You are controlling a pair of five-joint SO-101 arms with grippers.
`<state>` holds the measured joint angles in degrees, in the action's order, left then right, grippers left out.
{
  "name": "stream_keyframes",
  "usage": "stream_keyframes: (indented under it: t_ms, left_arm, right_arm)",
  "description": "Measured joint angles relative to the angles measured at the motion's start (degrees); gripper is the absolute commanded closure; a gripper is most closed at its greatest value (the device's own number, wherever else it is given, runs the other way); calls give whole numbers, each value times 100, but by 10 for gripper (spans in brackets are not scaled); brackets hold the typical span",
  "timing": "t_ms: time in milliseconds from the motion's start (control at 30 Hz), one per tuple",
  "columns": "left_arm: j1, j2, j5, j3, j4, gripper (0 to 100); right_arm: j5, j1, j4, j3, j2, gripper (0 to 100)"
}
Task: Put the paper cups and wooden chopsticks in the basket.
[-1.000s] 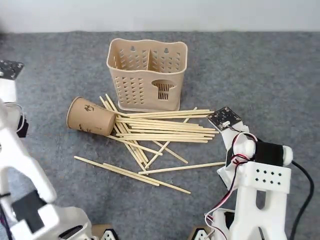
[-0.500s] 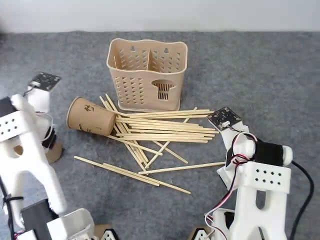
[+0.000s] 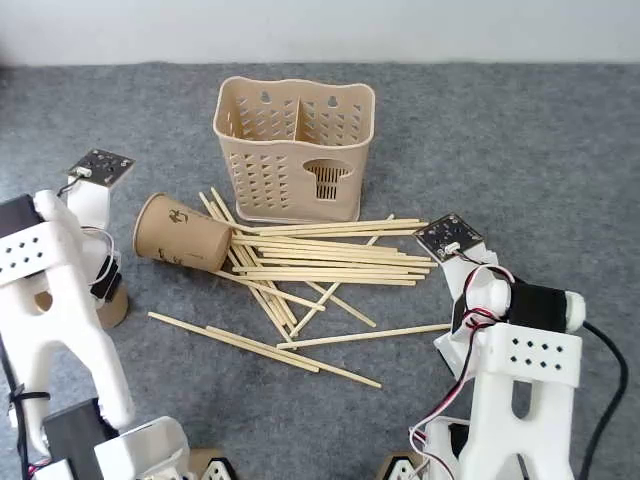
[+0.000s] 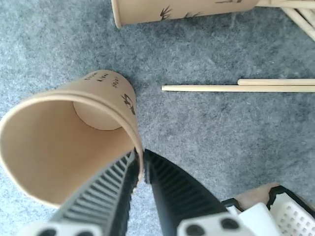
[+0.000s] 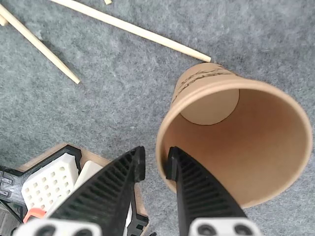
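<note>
A beige perforated basket stands at the back centre. One paper cup lies on its side to its front left, also seen as a lying cup. Wooden chopsticks are strewn in front of the basket. My left gripper is shut on the rim of an upright paper cup, which peeks out under the left arm. My right gripper stands astride the rim of another upright paper cup, one finger inside, one outside, with a small gap showing.
Grey felt covers the table. Loose chopsticks lie near the left cup, and others near the right cup. The basket has two compartments. Both arm bases stand at the table's front edge.
The left arm swung in from the left edge to stand over the upright cup, then edged slightly farther. The right arm, basket, lying cup and chopsticks have not moved.
</note>
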<state>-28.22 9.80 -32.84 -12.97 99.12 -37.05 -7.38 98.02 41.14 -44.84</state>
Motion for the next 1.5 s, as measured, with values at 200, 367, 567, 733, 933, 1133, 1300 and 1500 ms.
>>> stream_keyframes:
  t_ms: [200, 367, 567, 733, 933, 1133, 1300, 1500]
  left_arm:
    - [0, 9, 0, 0, 0, 865]
    - [0, 105, 0, 0, 0, 801]
    - [-18, 105, 0, 387, 26, 798]
    - [-422, 554, 0, 1073, 26, 798]
    - [-993, 1530, -26, 1248, 44, 799]
    - [-1785, 2163, -26, 1248, 44, 800]
    - [-2567, 2180, -26, 1240, 44, 800]
    - [-3253, 2242, -26, 360, -466, 800]
  right_arm:
    - [0, 0, 0, 0, 0, 905]
    - [0, 0, 0, 0, 0, 905]
    - [0, 0, 0, 0, 0, 905]
    - [0, 0, 0, 0, 0, 905]
    - [0, 0, 0, 0, 0, 905]
    - [0, 0, 0, 0, 0, 935]
    - [0, -9, 0, 0, 0, 990]
    - [-299, -9, -53, 0, 0, 990]
